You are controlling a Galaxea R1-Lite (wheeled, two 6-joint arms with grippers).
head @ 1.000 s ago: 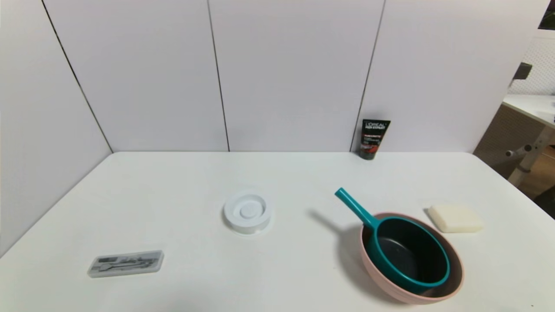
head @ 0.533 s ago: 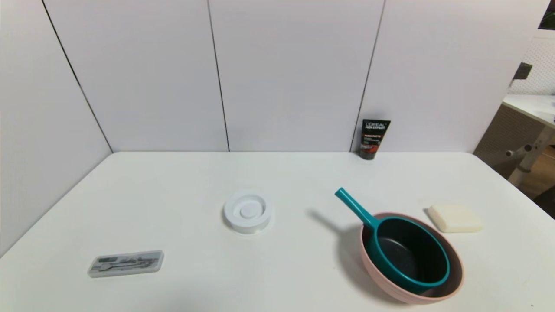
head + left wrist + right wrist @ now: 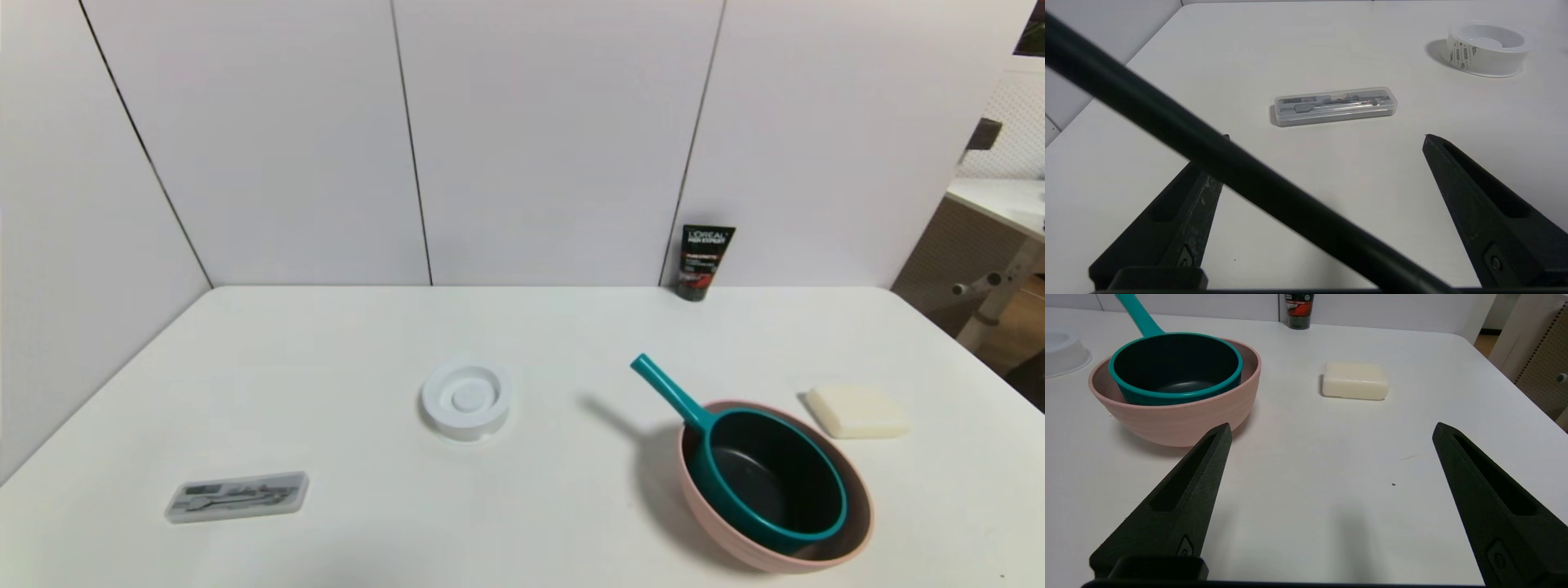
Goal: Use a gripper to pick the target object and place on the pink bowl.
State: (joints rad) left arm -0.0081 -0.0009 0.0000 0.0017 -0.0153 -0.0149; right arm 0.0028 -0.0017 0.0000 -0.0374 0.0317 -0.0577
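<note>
A: What does the head view give you?
B: Your teal saucepan [image 3: 775,474] sits inside the pink bowl [image 3: 775,559] on the table [image 3: 522,506]. It leans in the bowl, its handle [image 3: 671,392] jutting over the rim, probably because the bowl is too small to take the handle too. A white ringed disc [image 3: 467,400] and a black L'Oréal tube [image 3: 702,263] stand apart.

A: And the left wrist view?
B: Your left gripper [image 3: 1327,139] hangs over the table, fingers wide and empty, near a clear plastic case [image 3: 1335,106] of small tools. It looks parked. A dark bar crosses in front.

A: The right wrist view?
B: Your right gripper [image 3: 1333,426] has its fingers spread wide, holding nothing, above the table near the bowl and a cream-coloured block [image 3: 1355,381]. The saucepan rests on the bowl unaided, so I judge the placing done; nudging that overhanging handle could tip it.
</note>
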